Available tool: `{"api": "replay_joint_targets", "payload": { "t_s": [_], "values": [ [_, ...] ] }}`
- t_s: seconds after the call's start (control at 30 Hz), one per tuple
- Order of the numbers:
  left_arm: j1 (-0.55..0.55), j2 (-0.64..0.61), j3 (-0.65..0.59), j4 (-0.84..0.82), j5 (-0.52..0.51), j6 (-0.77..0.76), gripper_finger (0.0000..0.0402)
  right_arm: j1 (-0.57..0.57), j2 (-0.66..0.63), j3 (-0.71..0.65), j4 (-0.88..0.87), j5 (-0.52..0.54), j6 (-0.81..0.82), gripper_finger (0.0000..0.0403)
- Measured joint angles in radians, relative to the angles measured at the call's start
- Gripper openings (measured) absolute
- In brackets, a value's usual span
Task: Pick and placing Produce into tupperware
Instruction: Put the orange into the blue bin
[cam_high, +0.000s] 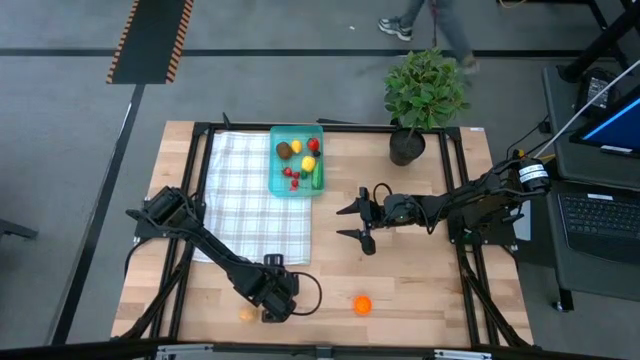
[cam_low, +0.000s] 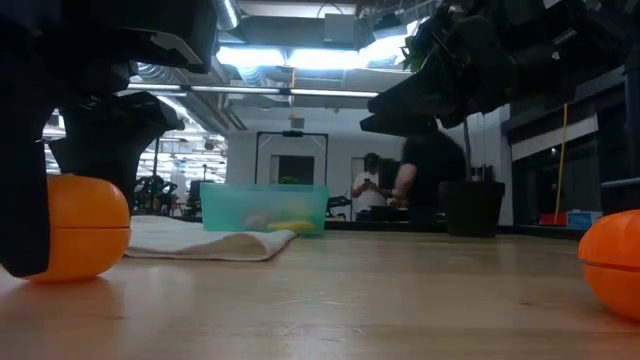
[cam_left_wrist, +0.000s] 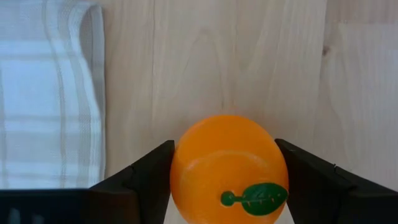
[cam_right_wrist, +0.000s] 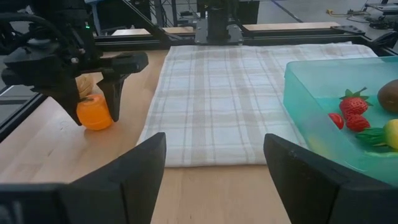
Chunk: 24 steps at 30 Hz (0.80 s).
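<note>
The left hand (cam_left_wrist: 225, 186) is down at the near edge of the worktop (cam_high: 420, 290), just off the near corner of the white checked cloth (cam_high: 255, 195), and an orange toy fruit (cam_left_wrist: 227, 168) sits squarely between its two fingers (cam_left_wrist: 146, 180). In the left wrist view the dark fingers flank the fruit on both sides, close against it; whether they are already pressing on it I cannot tell. The low view shows this fruit (cam_low: 78, 228) resting on the wood, not lifted. It is round, so no long axis governs the grip — only centring does, and it looks centred.

The relation the next move turns on, as I judge it: the teal tupperware (cam_high: 273, 160) lies at the far edge of the cloth, well apart from this hand, straight across the cloth's length. It already holds several pieces — red, yellow, brown and a green one (cam_high: 317, 180). A small pale piece (cam_high: 246, 314) sits just beside the left hand.

A second orange fruit (cam_high: 362, 304) lies alone on the near worktop, between the two arms, about equally far from both hands. The right hand (cam_high: 357, 222) hovers mid-worktop with fingers spread wide and holding nothing, just beside the tupperware's right side. A potted plant (cam_high: 425, 95) stands at the far edge.
</note>
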<state>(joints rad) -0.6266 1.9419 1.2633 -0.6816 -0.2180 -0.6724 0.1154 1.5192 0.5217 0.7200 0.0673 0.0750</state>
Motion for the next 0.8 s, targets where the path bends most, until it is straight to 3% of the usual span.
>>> {"api": "replay_joint_targets", "payload": {
  "t_s": [0.3,0.8],
  "values": [
    [0.0,-0.016,-0.002,-0.037,0.009,0.026,0.0241,0.0,0.0,0.0,-0.001,0.0,0.0,0.0272],
    [0.013,-0.251,-0.046,-0.073,-0.095,0.153,0.0241,0.045,0.0,-0.001,-0.005,-0.001,-0.031,0.0272]
  ]
}}
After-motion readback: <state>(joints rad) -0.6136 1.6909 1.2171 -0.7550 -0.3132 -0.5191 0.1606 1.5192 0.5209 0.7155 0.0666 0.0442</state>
